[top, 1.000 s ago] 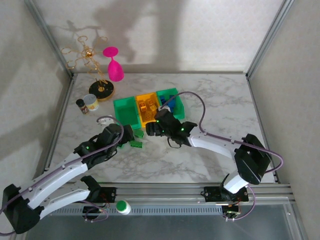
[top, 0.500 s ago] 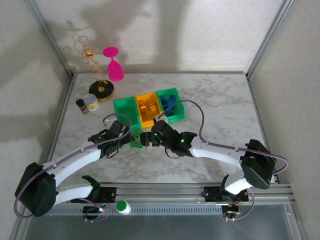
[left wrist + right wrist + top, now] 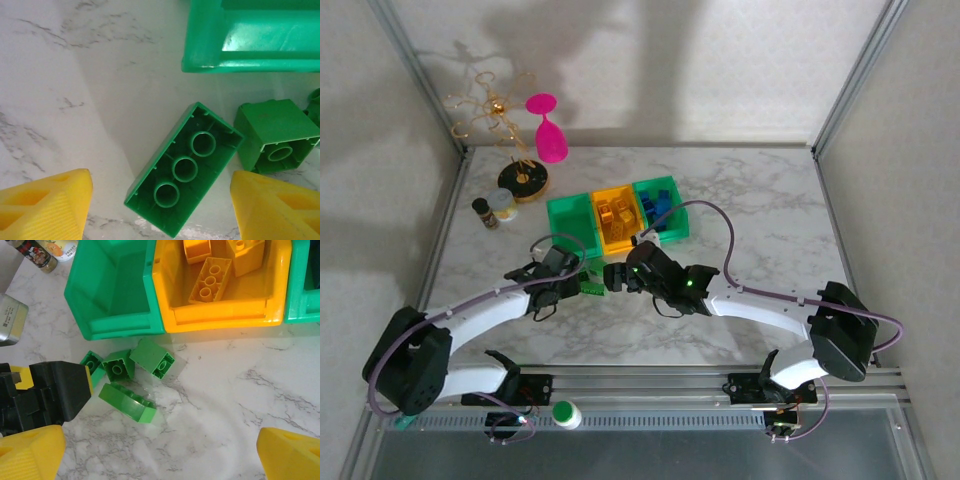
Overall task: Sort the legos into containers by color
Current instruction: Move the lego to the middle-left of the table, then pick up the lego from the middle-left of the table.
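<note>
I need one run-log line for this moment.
left claw open over long green brick | right claw open, empty | other green bricks beside green bin

left gripper (image 3: pixel 161 200) pointing down, fingers (image 3: pixel 45 205) spread wide, right gripper (image 3: pixel 161 450) close beside it, fingers (image 3: pixel 30 455) also wide

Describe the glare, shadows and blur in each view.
Top external: the wire stand casts a soft shadow on the back wall. Left wrist: glare streaks the green bin; the long green brick is sharp. Right wrist: claw fingers look soft, green bricks crisp.
</note>
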Available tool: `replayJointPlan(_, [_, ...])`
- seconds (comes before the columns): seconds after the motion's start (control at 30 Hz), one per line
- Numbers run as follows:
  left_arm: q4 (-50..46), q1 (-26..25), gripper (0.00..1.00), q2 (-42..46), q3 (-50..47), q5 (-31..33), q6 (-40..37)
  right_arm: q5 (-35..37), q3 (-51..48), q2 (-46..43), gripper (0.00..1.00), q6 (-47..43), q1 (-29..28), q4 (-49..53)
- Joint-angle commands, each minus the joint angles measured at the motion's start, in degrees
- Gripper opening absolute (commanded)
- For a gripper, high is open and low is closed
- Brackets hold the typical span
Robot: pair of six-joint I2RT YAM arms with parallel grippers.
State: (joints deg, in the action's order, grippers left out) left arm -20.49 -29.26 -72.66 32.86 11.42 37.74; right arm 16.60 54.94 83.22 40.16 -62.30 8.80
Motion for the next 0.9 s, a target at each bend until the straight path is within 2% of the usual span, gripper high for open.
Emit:
replayJointPlan(0.0, [1.1,0.1,0.72,-1.8,0.5,-1.2,-0.1,1.7,-0.5,-0.9,0.99,0.7,-0.8,0.3])
replayJointPlan(0.23, [2.6,0.2,0.75,-6.2,3.3,0.7,-1.9,2.2,-0.6,-1.2,0.99,0.8,-0.8,0.5])
replayJointPlan(0.47, [4.3,-0.1,0.73,-8.5,4.3,-2.8,-2.8,2.9,-0.8,-1.4,0.99,0.8,-0.7,1.1])
replayJointPlan(0.6, [3.1,-3.3,0.72,-8.9,4.9,-2.7,-2.3,2.9,-0.9,-0.9,0.99,0.9,-0.8,0.9])
replayJointPlan(0.7, [2.0,-5.0,0.72,-10.2,5.1,-2.1,-1.3,2.8,-0.8,-0.4,0.99,0.8,-0.8,0.7])
replayJointPlan(0.87, [1.0,-4.6,0.68,-8.6,4.6,2.5,0.7,2.6,-0.8,0.0,0.99,0.9,-0.7,0.6])
